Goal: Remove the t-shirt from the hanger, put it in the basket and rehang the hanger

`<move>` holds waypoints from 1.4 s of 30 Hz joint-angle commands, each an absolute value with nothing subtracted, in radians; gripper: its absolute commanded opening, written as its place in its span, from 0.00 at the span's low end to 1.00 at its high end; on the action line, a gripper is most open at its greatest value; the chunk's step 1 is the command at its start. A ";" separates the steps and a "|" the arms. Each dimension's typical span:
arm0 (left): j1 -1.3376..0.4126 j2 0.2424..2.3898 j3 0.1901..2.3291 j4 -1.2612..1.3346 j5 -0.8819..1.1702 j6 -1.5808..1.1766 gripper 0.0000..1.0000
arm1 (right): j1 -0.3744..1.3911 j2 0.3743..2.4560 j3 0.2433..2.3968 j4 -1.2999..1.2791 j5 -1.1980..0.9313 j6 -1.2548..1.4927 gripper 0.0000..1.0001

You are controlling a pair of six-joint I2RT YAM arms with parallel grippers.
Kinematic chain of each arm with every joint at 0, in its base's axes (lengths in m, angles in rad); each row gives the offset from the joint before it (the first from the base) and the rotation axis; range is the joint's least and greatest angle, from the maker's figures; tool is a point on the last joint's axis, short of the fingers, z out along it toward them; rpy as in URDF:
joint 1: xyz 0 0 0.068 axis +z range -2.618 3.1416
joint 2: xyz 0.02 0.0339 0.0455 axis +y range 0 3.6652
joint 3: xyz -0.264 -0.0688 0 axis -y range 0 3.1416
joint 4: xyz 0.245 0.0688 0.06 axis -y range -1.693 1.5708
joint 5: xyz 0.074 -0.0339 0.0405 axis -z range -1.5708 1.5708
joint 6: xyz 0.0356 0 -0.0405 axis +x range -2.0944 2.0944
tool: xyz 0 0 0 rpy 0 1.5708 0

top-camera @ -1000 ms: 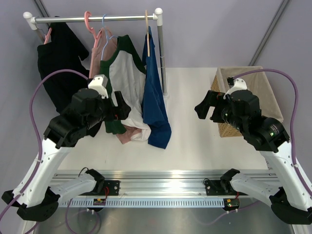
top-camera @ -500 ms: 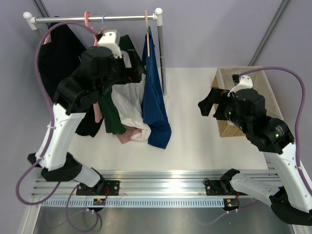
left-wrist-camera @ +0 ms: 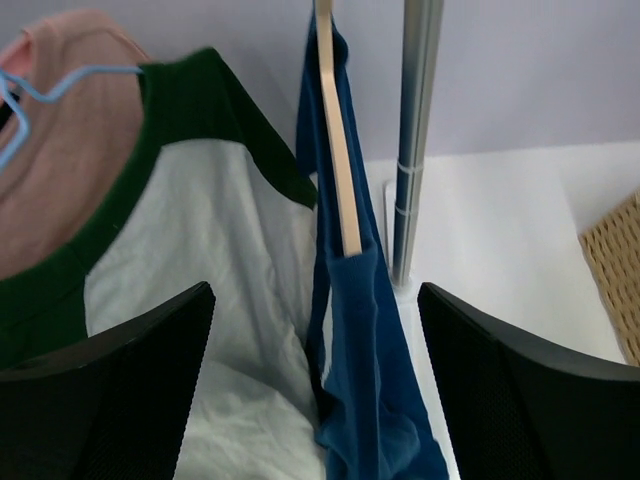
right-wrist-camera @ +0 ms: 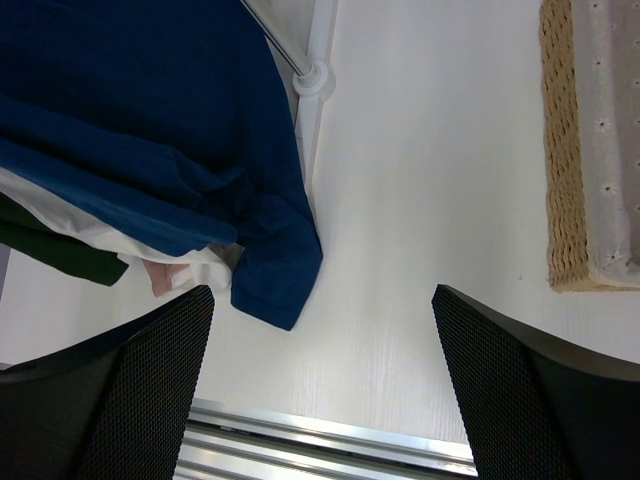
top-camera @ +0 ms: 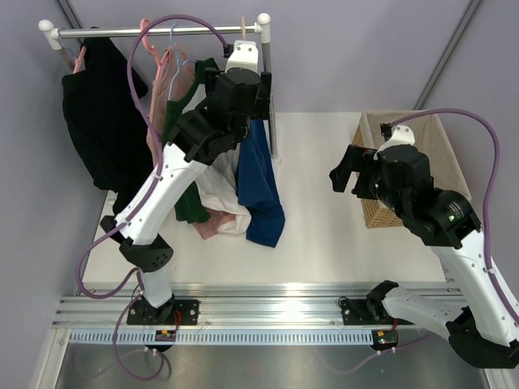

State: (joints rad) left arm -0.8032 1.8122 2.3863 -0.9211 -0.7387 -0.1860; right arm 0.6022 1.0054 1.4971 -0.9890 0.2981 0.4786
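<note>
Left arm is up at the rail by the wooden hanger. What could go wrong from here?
1. The white shirt hangs against the t-shirt, and both lie between the open left jaws; closing may catch both.
2. The rack post stands right beside the hanger; one finger may strike it.

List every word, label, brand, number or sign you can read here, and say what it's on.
None can be read.
The t-shirt, the hanger, the white shirt with green sleeves and the wicker basket show no print.
Small fittings on the base rail: too small to tell.
</note>
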 commanded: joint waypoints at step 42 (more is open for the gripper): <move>-0.779 1.799 2.264 -0.574 -0.841 0.020 0.00 | 0.611 0.856 1.479 -1.043 0.400 0.459 0.99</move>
State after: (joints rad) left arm -0.7853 1.8297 2.2375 -0.7189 -0.8089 -0.0448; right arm 0.6022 0.8703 1.4807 -1.0443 0.3588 0.4522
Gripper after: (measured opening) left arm 0.071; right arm 0.993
